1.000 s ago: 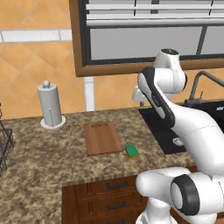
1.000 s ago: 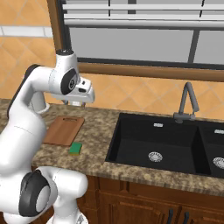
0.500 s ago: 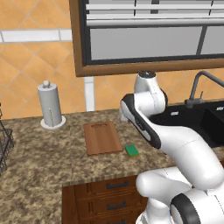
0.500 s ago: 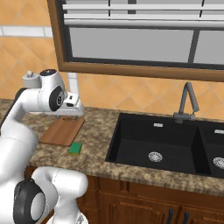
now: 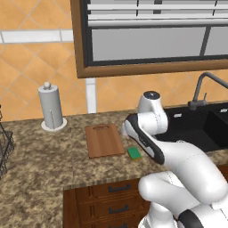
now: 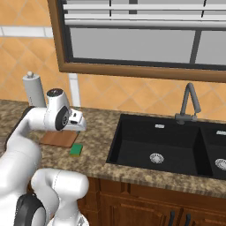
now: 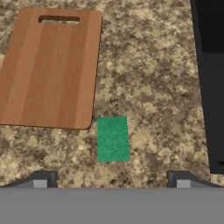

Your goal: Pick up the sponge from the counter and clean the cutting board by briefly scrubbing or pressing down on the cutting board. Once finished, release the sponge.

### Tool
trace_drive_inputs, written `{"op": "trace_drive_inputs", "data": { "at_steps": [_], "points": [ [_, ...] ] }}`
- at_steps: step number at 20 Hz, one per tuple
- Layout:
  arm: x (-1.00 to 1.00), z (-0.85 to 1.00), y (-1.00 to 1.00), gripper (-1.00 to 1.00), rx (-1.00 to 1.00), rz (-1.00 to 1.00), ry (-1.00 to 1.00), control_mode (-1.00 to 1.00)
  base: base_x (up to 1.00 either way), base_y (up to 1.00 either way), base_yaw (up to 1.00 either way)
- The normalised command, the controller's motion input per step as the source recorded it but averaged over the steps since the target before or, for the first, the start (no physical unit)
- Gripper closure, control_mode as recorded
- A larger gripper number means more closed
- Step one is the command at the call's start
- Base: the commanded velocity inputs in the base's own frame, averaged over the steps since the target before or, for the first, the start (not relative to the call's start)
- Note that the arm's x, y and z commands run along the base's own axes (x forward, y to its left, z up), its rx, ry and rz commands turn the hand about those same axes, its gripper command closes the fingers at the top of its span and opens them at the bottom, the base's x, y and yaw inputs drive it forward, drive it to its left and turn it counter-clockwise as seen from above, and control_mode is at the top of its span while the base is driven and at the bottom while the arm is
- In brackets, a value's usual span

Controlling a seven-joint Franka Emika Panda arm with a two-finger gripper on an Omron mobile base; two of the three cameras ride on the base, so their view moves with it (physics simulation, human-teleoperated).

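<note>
The green sponge [image 7: 113,138] lies flat on the speckled counter [image 7: 148,65], just off the near right corner of the cutting board [image 7: 48,68]. The reddish-brown board is bare, its slot handle at the far end. My gripper [image 7: 111,181] hangs above the sponge, open wide, one fingertip [image 7: 43,179] on each side of it and nothing between them. From the left base view the sponge [image 5: 134,153] sits right of the board [image 5: 104,140], partly under my bent arm. From the right base view my hand hovers over the sponge [image 6: 76,149] and the board [image 6: 57,139].
The black sink [image 6: 167,145] with its faucet [image 6: 189,103] lies to the right; its edge [image 7: 212,78] runs close beside the sponge. A paper towel roll [image 5: 51,107] stands at the back left. A wire basket [image 5: 3,147] sits at the far left edge.
The arm has folded down and lowered the hand toward the counter over the sponge. The jaws have stayed wide open. Sponge and board have not moved.
</note>
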Motion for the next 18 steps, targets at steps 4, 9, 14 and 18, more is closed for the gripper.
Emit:
{"op": "trace_drive_inputs", "data": {
  "at_steps": [4,9,14,18],
  "points": [
    [0.00,-0.61,0.00,-1.00,0.08,0.00,0.00,-1.00,0.00,0.00,0.00],
    [0.08,-0.44,0.00,-1.00,-0.02,0.00,0.00,-1.00,0.00,0.00,0.00],
    [0.16,-0.33,0.00,-1.00,-0.04,0.00,0.00,-1.00,0.00,0.00,0.00],
    [0.20,-0.20,0.00,-1.00,-0.07,0.01,0.00,-1.00,0.00,0.00,0.00]
  ]
}}
